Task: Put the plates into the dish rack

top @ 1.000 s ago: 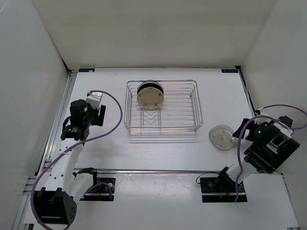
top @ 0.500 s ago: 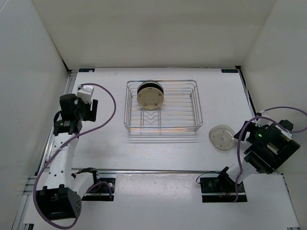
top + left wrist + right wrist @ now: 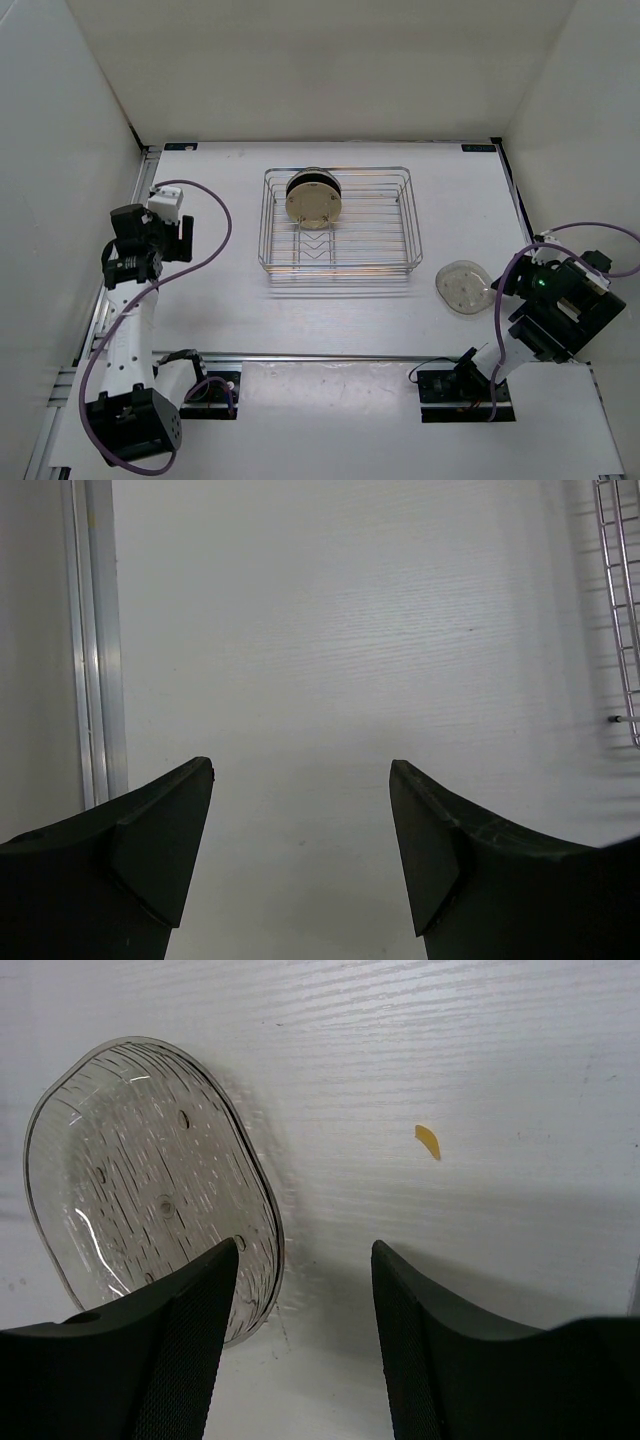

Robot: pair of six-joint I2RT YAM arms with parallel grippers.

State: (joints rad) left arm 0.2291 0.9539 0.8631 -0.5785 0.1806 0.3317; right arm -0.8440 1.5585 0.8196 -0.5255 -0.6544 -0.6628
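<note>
The dish rack point(image 3: 392, 222) stands at the middle of the table; a tan plate point(image 3: 313, 205) stands on edge in it, with a black plate point(image 3: 312, 180) right behind. A pale translucent grey plate point(image 3: 461, 287) point(image 3: 150, 1170) lies flat on the table to the rack's right. My right gripper point(image 3: 497, 287) point(image 3: 305, 1255) is low at this plate's right rim, open: one finger point(image 3: 195, 1300) is over the plate, the other point(image 3: 410, 1310) outside it, neither touching. My left gripper point(image 3: 183, 238) point(image 3: 300, 790) hangs open over bare table at the left, holding nothing.
A metal rail point(image 3: 95, 660) runs along the table's left edge, close to the left gripper. The rack's wire corner point(image 3: 625, 610) shows at the right of the left wrist view. A small yellow fleck point(image 3: 428, 1141) lies on the table beyond the right fingers.
The left arm has swung left, away from the rack toward the rail. The right gripper's jaws have narrowed around the grey plate's rim.
</note>
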